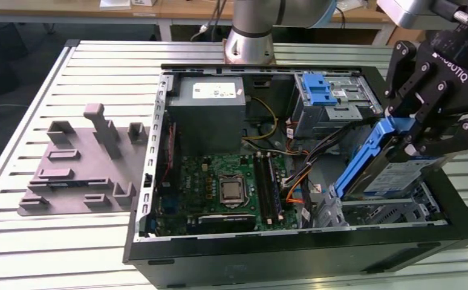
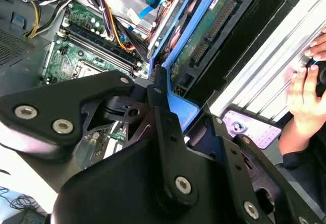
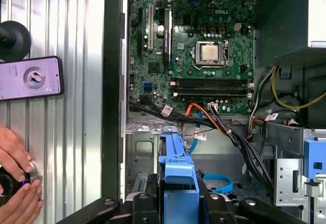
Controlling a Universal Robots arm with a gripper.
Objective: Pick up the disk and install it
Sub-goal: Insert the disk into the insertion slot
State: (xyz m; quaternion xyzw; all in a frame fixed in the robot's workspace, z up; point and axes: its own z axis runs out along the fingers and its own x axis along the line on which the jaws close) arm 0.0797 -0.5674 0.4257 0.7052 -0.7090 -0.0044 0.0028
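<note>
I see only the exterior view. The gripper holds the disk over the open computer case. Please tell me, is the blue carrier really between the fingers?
Observer: Yes. In the first wrist view the gripper is shut on the disk by its blue carrier.
Operator: What lies under the disk?
Observer: A metal drive bay with cables beside it.
Operator: Is anybody near the case?
Observer: Yes, a person's hands rest on the table outside the case wall, next to a phone.
</note>
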